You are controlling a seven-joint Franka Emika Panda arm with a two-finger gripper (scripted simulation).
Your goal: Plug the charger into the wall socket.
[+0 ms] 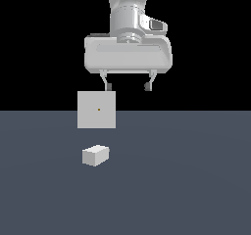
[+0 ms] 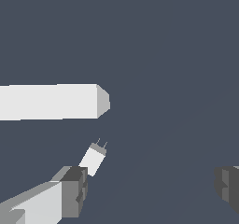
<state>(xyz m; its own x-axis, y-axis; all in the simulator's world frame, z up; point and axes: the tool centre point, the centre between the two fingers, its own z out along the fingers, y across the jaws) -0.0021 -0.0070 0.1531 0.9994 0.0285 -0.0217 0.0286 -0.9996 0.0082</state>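
Charger task, current state, biggest item first. No brand, label or writing readable on anything.

Floor: flat matte slate-blue plane, no texture. It meets plain black at the horizon.

My arm: glossy white and light-grey casing, cylindrical wrist section with one dark inset panel, ending in a wide rounded rectangular hand body.

Wall socket: flat upright light-grey square panel, smooth, with a tiny dark-yellow dot at centre. In the wrist view it shows edge-on as a long pale slab with a bevelled end.

My gripper: jaws spread wide with nothing between them, holding nothing. Thin light fingers carry dark blocky pads. It hangs well above the floor, toward the exterior view's right of the socket. In the wrist view the gripper shows one grey ribbed pad on each side of the gap.

Charger is a small plain off-white box, smooth faces, sharp edges. It lies on the floor in front of the socket, near it but apart, well below my fingers. The wrist view shows the charger with a grey end cap and two thin prongs, prong end pointing toward the socket slab, not touching it.
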